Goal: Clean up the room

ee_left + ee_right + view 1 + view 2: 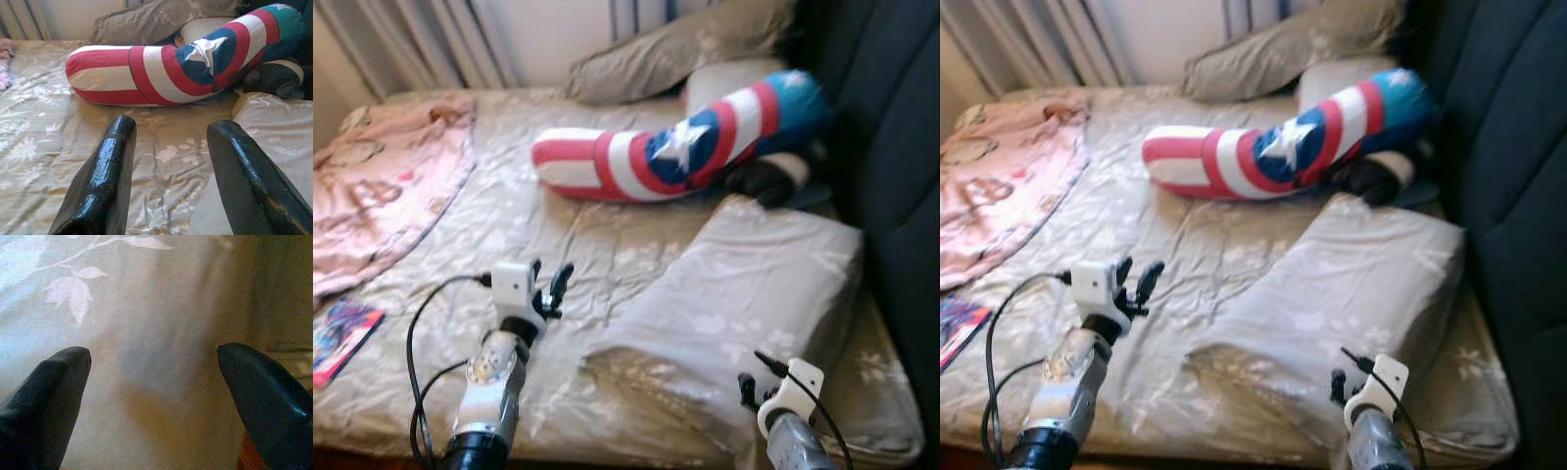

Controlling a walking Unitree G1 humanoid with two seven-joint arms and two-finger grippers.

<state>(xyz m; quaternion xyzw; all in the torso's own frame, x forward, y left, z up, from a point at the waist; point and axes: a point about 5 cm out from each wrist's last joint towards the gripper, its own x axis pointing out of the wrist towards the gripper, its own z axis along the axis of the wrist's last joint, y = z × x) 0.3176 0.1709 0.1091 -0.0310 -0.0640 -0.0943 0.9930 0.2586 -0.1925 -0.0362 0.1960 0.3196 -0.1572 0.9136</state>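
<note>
Bed (558,245) takes up most of what is before the robot, covered by a beige sheet with a pale flower print, creased all over. A dark padded headboard (891,147) runs along the robot's right side of it. Striped curtains (421,39) hang behind the far end.

A large pillow (744,294) in the same flowered fabric lies on the near right part of the bed, its near corner drooping toward the edge. A pink blanket (382,186) with printed figures is spread over the far left corner. Across the far middle lies a long bolster cushion (675,147), striped red and white with a blue patch and a white star, one end resting up against the headboard. Behind it sit two more pillows (675,49), one flowered, one plain pale. A dark soft toy (769,178) is tucked under the raised end of the bolster, touching it. A colourful book (340,338) lies flat near the left edge of the bed.

Left gripper (548,286) is held above the bare sheet, near the middle of the bed, pointed toward the bolster and well apart from it; its fingers (105,176) are spread with nothing between them. Right gripper (154,382) is low at the near edge, just in front of the large pillow's fabric; its fingers (46,391) are wide apart and empty.
</note>
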